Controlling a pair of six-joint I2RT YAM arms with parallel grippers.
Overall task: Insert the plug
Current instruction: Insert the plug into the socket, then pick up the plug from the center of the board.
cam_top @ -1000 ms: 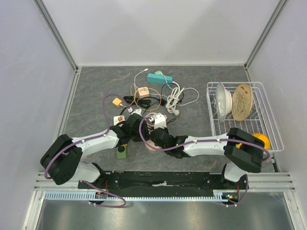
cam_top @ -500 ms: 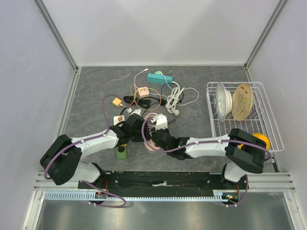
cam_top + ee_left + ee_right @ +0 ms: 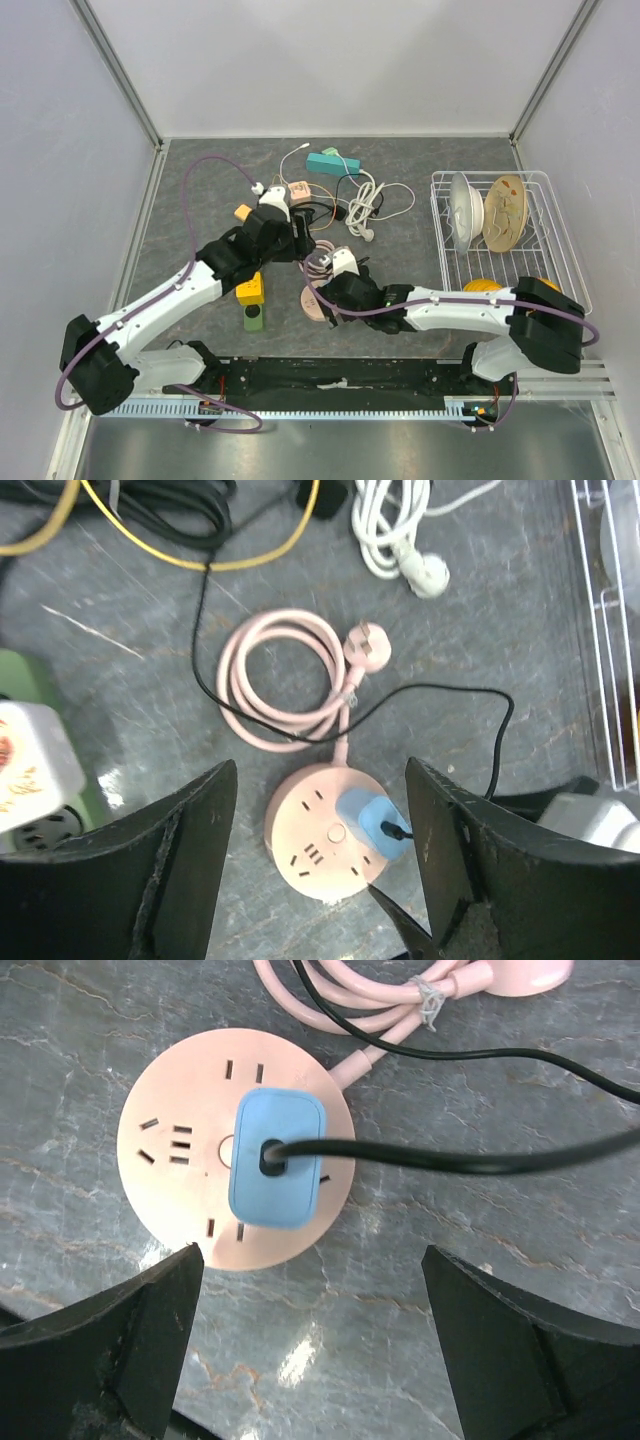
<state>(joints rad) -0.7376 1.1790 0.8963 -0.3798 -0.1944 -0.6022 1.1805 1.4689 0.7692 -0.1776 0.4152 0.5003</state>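
Left claw, right claw apart; plug in socket (prongs hidden).

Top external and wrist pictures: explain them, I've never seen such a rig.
Two robot arms are bolted at the table's near edge; the overhead picture looks down on both. The other two come from cameras on each wrist, so the dark shapes at the sides are that arm's own fingers. Both the left end effector and right end effector are open and hold nothing. Both see a round pink socket with a blue plug seated in it. Loose cables and a dish rack sit nearby.
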